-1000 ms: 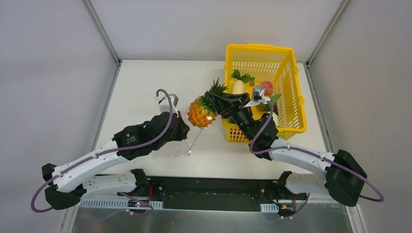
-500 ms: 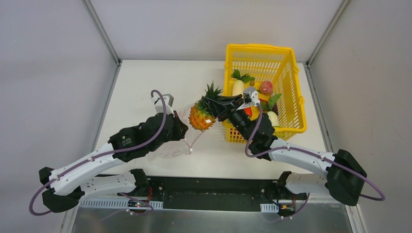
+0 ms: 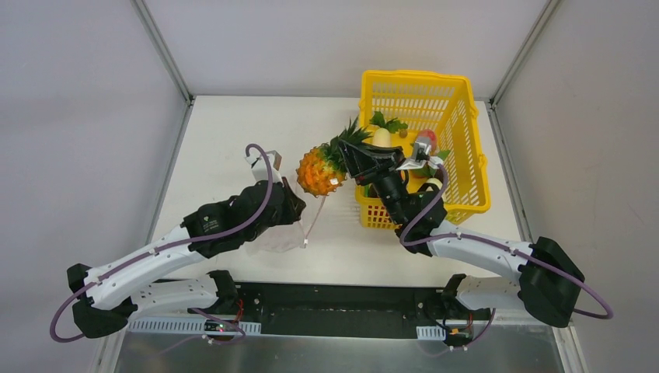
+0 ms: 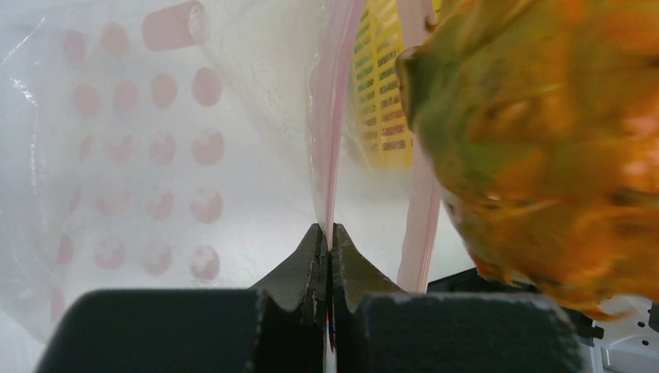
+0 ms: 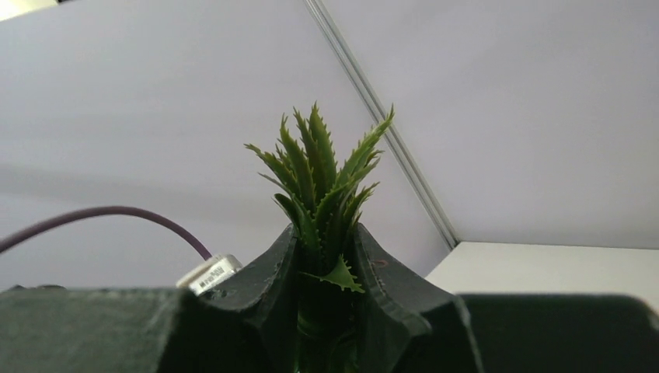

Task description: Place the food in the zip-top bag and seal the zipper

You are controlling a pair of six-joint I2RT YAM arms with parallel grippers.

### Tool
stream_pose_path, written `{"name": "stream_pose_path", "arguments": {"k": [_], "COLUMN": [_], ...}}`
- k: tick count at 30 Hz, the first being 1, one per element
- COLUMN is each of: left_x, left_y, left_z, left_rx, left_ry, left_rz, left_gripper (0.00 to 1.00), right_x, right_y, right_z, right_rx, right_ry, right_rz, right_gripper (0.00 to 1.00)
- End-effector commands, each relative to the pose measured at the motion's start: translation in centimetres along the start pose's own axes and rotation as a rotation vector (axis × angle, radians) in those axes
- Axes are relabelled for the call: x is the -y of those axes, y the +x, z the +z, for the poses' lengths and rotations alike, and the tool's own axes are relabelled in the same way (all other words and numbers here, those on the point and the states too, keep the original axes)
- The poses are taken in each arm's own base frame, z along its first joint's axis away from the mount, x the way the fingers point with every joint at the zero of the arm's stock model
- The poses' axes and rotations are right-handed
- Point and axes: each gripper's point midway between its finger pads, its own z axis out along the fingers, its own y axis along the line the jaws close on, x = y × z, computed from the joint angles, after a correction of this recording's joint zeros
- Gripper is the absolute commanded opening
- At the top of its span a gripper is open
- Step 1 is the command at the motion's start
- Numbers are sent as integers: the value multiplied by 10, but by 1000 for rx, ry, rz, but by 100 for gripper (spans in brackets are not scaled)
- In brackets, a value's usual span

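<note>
My left gripper [image 4: 328, 235] is shut on the pink zipper [image 4: 336, 132] of the clear, pink-dotted zip-top bag [image 4: 148, 155] and holds that edge up, so the mouth gapes. The zipper's other strip [image 4: 423, 202] hangs just to the right. In the top view the bag [image 3: 278, 235] lies under the left gripper [image 3: 294, 203]. My right gripper [image 5: 322, 241] is shut on the green crown [image 5: 326, 167] of a toy pineapple [image 3: 319, 171]. The pineapple hangs above the bag's mouth and fills the right of the left wrist view [image 4: 544, 140]. More food lies in the basket: a white radish [image 3: 381, 137] and a red piece [image 3: 427, 141].
The yellow slotted basket [image 3: 458, 132] stands at the back right, just behind the right wrist. Its wall [image 4: 381, 93] shows through the bag's mouth. Grey walls close the table on three sides.
The right gripper has lifted the pineapple a little and swung it further from me, tilting the crown more to the right. The left gripper has stayed shut on the zipper, nearly still.
</note>
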Motion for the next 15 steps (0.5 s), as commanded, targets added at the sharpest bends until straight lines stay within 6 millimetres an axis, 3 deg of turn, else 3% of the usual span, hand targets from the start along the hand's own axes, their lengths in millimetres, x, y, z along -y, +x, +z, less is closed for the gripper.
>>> {"name": "stream_pose_path", "arguments": {"k": [1, 10, 15], "left_x": [7, 16, 9], "left_y": [-8, -10, -17], "left_z": [5, 4, 0], "left_rx": [39, 53, 88], "left_ry": [21, 75, 66], "left_rz": [-66, -109, -130], "left_gripper": [0, 0, 0], "right_x": [-27, -15, -1], "right_y": [-50, -27, -17], "right_z": [9, 10, -3], "right_rx": [178, 147, 136], "right_ry": [-54, -16, 36], "right_rz": [183, 292, 280], "right_gripper": [0, 0, 0]}}
